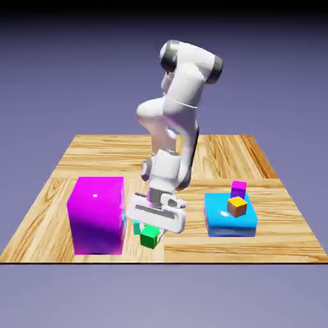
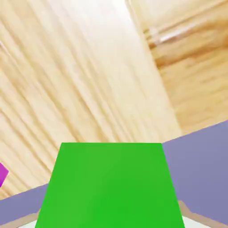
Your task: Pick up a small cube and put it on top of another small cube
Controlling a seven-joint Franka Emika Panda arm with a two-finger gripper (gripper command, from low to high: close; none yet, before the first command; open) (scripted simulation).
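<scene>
The small cube [image 1: 150, 240], bright green, is near the table's front edge, just to the exterior view's right of the big magenta block [image 1: 97, 214]. My gripper [image 1: 148, 229] reaches straight down over it and is shut on it. In the hand view the small cube [image 2: 109, 187] fills the lower middle and the fingertips show on either side of it. Whether it rests on the wood or hangs just above it, I cannot tell. A small orange cube [image 1: 237, 205] and a small magenta cube [image 1: 239, 189] sit on a flat blue block [image 1: 221, 224].
The wooden table [image 1: 83, 157] ends right in front of the green cube, and the hand view shows its edge against the violet backdrop [image 2: 200, 156]. A sliver of the magenta block [image 2: 2, 173] shows at the hand view's left edge.
</scene>
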